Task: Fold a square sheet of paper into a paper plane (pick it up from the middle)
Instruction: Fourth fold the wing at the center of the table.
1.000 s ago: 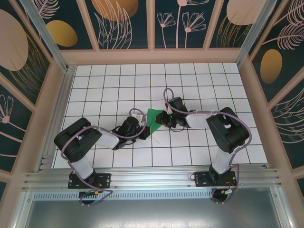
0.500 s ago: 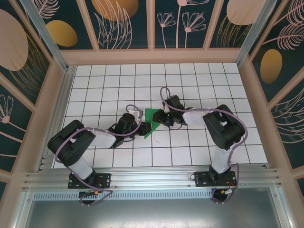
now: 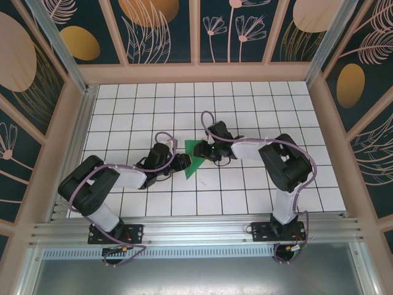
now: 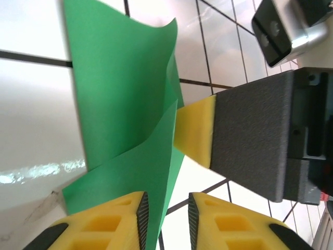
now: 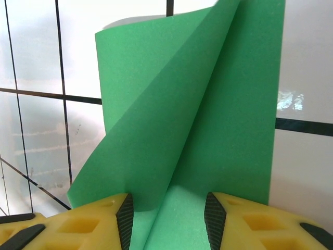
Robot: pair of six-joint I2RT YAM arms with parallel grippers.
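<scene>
left gripper (image 4: pixel 165 221): fingers slightly apart, edge of the square sheet of paper (image 4: pixel 119 94) running between them. sheet half-folded, one flap lifted, mid-table (image 3: pixel 221 196), far end hidden under the right gripper (image 5: pixel 166 213), whose fingers are apart astride the fold, bases cut off.

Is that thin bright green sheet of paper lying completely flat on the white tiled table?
No, one flap of the bright green sheet of paper curls up off the white tiled table.

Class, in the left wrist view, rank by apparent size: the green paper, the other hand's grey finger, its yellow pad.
1. green paper
2. grey finger
3. yellow pad
Paper and finger look close; nearness distorts both.
</scene>
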